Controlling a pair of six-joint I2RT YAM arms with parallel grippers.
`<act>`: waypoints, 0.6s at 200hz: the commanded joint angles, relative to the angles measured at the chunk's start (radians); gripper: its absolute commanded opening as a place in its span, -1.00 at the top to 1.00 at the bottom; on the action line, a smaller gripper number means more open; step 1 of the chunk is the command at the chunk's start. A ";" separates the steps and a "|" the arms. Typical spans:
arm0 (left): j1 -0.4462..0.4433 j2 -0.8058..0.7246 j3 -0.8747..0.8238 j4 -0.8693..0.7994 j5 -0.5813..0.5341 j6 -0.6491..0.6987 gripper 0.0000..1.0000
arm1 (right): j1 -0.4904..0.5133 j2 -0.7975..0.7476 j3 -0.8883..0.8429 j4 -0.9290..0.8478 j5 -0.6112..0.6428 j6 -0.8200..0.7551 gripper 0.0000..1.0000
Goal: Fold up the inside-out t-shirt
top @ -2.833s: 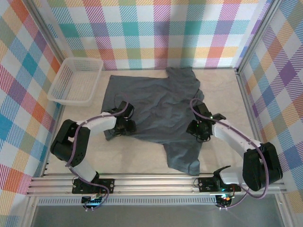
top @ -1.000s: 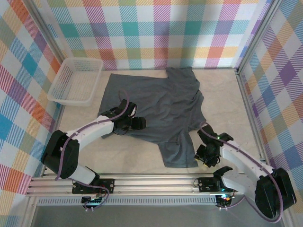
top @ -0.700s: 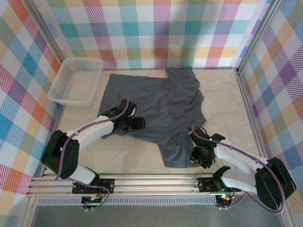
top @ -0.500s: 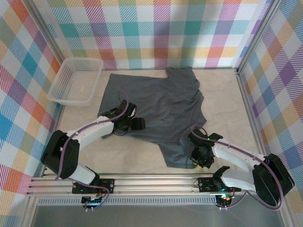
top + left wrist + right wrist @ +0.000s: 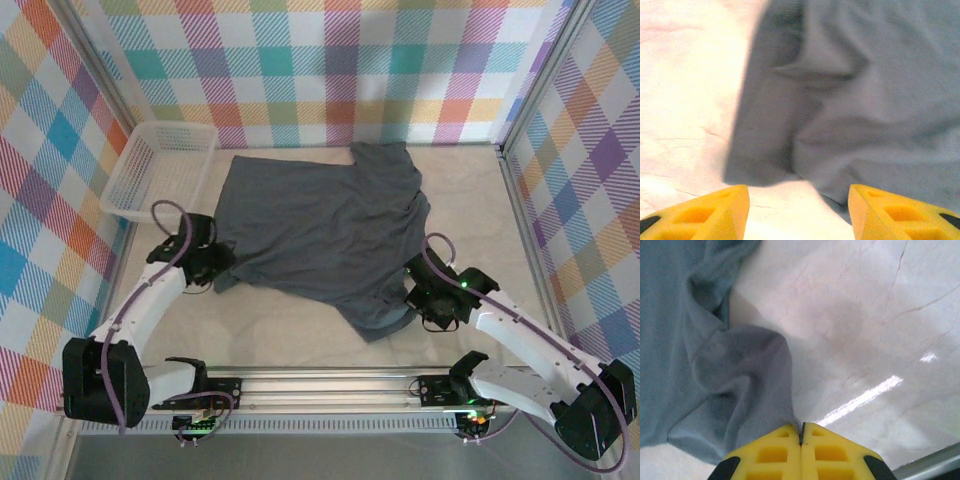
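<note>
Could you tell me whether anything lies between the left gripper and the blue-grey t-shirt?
Nothing visible does. The left gripper hangs open at the edge of the wrinkled slate blue-grey cotton t-shirt, over bare pale table; the white plastic lattice basket stands farther back, aside.

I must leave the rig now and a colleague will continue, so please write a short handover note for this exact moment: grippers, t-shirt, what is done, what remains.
Left gripper: open, low over the table, with the near left corner of the inside-out t-shirt just ahead of it; it holds nothing.
Right gripper: shut, pinching a cloth edge at the shirt's near right part.
T-shirt: spread out and wrinkled, beside the white basket; bunched near the right gripper.
Done: no fold visible yet.
Left: probably grasp the left corner, then make all the folds.
</note>
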 commanded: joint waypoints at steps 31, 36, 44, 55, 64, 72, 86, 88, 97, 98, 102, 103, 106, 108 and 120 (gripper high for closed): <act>0.175 0.199 0.009 0.103 0.248 -0.015 0.14 | -0.041 -0.023 0.053 -0.044 0.134 -0.038 1.00; 0.176 0.215 0.014 0.095 0.249 -0.015 0.14 | -0.044 -0.027 0.053 -0.043 0.133 -0.040 1.00; 0.175 0.233 0.013 0.076 0.242 -0.027 0.14 | -0.046 -0.035 0.053 -0.038 0.131 -0.042 1.00; 0.175 0.241 0.003 0.042 0.206 -0.051 0.14 | -0.048 -0.041 0.050 -0.036 0.127 -0.043 1.00; 0.175 0.232 -0.014 0.021 0.169 -0.076 0.15 | -0.048 -0.042 0.047 -0.030 0.122 -0.046 1.00; 0.175 0.219 -0.035 0.015 0.141 -0.103 0.15 | -0.048 -0.038 0.044 -0.026 0.115 -0.046 1.00; 0.175 0.201 -0.078 0.055 0.171 -0.125 0.15 | -0.049 -0.031 0.035 -0.011 0.095 -0.047 1.00; 0.175 0.200 -0.081 0.058 0.180 -0.128 0.14 | -0.048 -0.030 0.035 -0.007 0.092 -0.046 1.00; 0.175 0.205 -0.091 0.064 0.211 -0.138 0.13 | -0.048 -0.024 0.030 0.003 0.081 -0.047 1.00; 0.175 0.204 -0.093 0.064 0.215 -0.137 0.13 | -0.048 -0.023 0.030 0.005 0.081 -0.047 1.00; 0.175 0.206 -0.095 0.063 0.226 -0.138 0.13 | -0.048 -0.019 0.029 0.010 0.079 -0.047 1.00; 0.175 0.207 -0.096 0.062 0.228 -0.138 0.13 | -0.048 -0.019 0.029 0.010 0.078 -0.047 1.00; 0.175 0.208 -0.097 0.058 0.230 -0.140 0.12 | -0.048 -0.016 0.029 0.013 0.076 -0.049 1.00; 0.175 0.209 -0.098 0.055 0.232 -0.141 0.12 | -0.047 -0.013 0.029 0.014 0.075 -0.050 1.00; 0.175 0.201 -0.100 0.024 0.219 -0.139 0.10 | -0.048 -0.002 0.034 0.022 0.069 -0.056 1.00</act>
